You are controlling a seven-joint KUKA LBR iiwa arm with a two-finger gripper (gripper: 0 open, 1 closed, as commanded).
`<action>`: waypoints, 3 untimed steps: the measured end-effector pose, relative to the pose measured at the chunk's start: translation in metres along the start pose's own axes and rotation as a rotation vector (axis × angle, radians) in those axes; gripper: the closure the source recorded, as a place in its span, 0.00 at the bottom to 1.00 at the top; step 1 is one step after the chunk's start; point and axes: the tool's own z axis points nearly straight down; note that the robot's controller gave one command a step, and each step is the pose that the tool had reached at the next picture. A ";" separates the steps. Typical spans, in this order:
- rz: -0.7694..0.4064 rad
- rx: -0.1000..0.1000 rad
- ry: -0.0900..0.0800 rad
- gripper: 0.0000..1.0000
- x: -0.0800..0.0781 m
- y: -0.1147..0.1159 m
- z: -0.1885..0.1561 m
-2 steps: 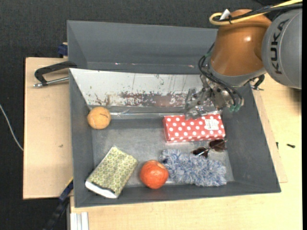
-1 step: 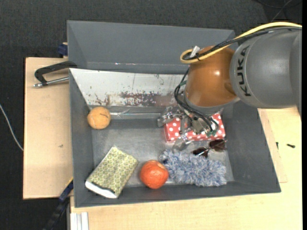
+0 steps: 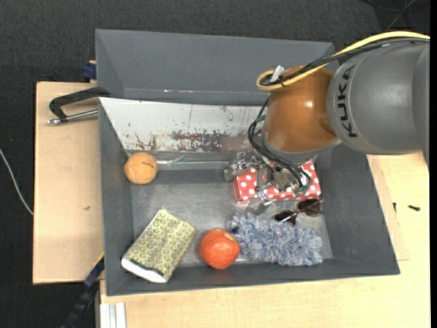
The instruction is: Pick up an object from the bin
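We are looking down into the grey metal bin (image 3: 113, 203). The grey arm with its orange wrist cover (image 3: 300, 115) is coming in from the right. The gripper (image 3: 265, 186) is hanging low over the right-centre of the floor, and we cannot tell whether it is open or closed.

Working down in size, a fluffy blue-grey cloth (image 3: 283, 244) is lying along the front wall on the right. Just behind it, and directly under the gripper, a red white-dotted box (image 3: 246, 184) is resting flat, partly hidden by the wrist. We are taking it for the thing nearest to being picked.

A green patterned sponge pad (image 3: 160, 243) is lying at the front left. A round red-orange fruit (image 3: 219, 249) is sitting between the pad and the cloth. A smaller tan-orange ball (image 3: 141, 167) is sitting by the back wall on the left, well apart from the rest. A pair of dark sunglasses (image 3: 299, 212) is lying between the box and the cloth.

We are judging the box to be light and fairly stiff, with smooth, possibly slippery faces. We are expecting a hold across its two opposite long sides to work best. A squeeze near a corner may make it twist out, and the sunglasses lying close beside it could get caught.
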 end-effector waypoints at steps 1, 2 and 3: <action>-0.041 0.001 0.000 0.00 0.026 0.031 0.000; -0.150 0.000 0.002 1.00 0.019 0.080 0.035; -0.150 0.000 0.002 1.00 0.019 0.080 0.035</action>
